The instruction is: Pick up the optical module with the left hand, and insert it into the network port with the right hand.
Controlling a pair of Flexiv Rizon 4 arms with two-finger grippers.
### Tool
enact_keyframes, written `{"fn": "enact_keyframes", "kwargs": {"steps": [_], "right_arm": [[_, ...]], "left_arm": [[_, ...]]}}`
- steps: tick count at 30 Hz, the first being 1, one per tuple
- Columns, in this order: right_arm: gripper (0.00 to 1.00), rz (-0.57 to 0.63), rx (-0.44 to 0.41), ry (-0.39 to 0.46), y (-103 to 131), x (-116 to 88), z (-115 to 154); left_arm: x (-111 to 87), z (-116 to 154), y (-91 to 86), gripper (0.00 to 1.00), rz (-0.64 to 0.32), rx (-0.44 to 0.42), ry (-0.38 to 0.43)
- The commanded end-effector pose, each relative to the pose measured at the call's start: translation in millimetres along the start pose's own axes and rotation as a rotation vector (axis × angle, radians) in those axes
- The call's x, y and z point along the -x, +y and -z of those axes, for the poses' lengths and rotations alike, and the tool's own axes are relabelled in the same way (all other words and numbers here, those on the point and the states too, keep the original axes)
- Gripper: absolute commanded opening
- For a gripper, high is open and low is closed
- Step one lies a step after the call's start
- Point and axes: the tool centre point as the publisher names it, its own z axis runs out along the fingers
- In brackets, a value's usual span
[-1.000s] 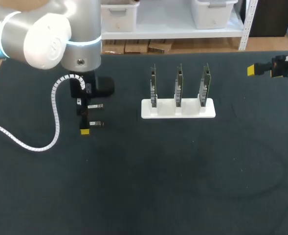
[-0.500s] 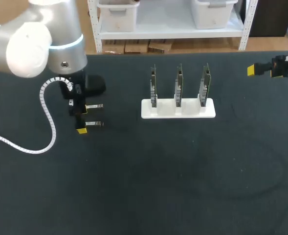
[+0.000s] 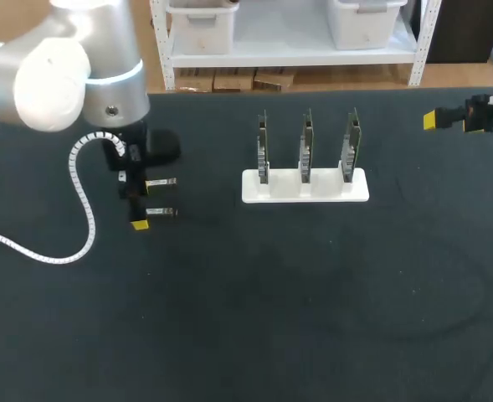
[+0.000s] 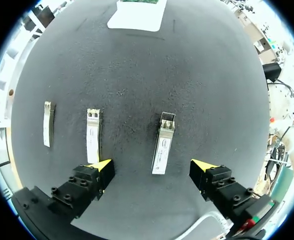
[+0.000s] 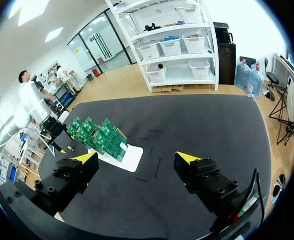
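My left gripper [image 4: 152,167] has its fingers wide apart, with the optical module [image 4: 162,142] lying lengthwise between them, untouched. I'd descend straight and close on its long flanks, avoiding the neighbouring module [image 4: 93,135] just ahead of one fingertip. My right gripper [image 5: 137,159] hangs open, well apart from the port boards [image 5: 99,137].

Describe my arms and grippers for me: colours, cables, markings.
The left arm is silver-grey with a white rounded joint cap and a pale blue ring. A white spiral-wrapped cable loops off it. The left gripper and right gripper both have black bolted fingers with bright yellow tips.
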Motion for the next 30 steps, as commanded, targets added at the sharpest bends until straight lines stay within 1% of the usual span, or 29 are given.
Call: {"fn": "enact_keyframes", "kwargs": {"steps": [1, 4, 9, 11, 14, 15, 16, 17, 18, 19, 20, 24, 30], "right_arm": [[1.0, -0.001, -0.004, 0.0, 0.9, -0.3, 0.9], [1.0, -0.001, -0.004, 0.0, 0.9, -0.3, 0.9], [1.0, -0.001, -0.004, 0.0, 0.9, -0.3, 0.9], [1.0, -0.001, -0.004, 0.0, 0.9, -0.3, 0.9], [1.0, -0.001, -0.004, 0.0, 0.9, -0.3, 0.9], [1.0, -0.001, -0.004, 0.0, 0.9, -0.3, 0.9], [1.0, -0.001, -0.004, 0.0, 0.9, -0.3, 0.9], [1.0, -0.001, -0.004, 0.0, 0.9, -0.3, 0.9], [1.0, -0.001, -0.004, 0.0, 0.9, -0.3, 0.9], [1.0, -0.001, -0.004, 0.0, 0.9, -0.3, 0.9], [1.0, -0.001, -0.004, 0.0, 0.9, -0.3, 0.9], [1.0, -0.001, -0.004, 0.0, 0.9, -0.3, 0.9], [1.0, -0.001, -0.004, 0.0, 0.9, -0.3, 0.9]], "left_arm": [[4.6, -9.0, 1.2, 1.0, 0.007, -0.014, 0.006], [6.5, -3.1, -5.4, 1.0, 0.026, -0.02, 0.014], [11.5, 5.4, -20.3, 1.0, 0.029, -0.02, 0.031], [13.1, 6.4, -24.0, 1.0, 0.033, -0.031, 0.032], [16.6, 9.5, -27.6, 1.0, 0.029, -0.016, 0.032], [17.2, 9.8, -27.8, 1.0, 0.024, 0.005, 0.03], [17.4, 10.0, -28.1, 1.0, 0.023, 0.009, 0.031], [16.5, 8.7, -27.4, 1.0, 0.025, 0.003, 0.048], [14.4, 6.7, -25.7, 1.0, 0.027, -0.004, 0.058], [11.6, 6.2, -24.3, 1.0, 0.034, 0.0, 0.046], [8.5, 6.7, -22.7, 1.0, 0.038, 0.004, 0.051], [-0.4, 12.8, -16.8, 1.0, 0.046, 0.02, 0.06], [-2.4, 19.6, -9.9, 1.0, 0.037, 0.042, 0.056]]}}
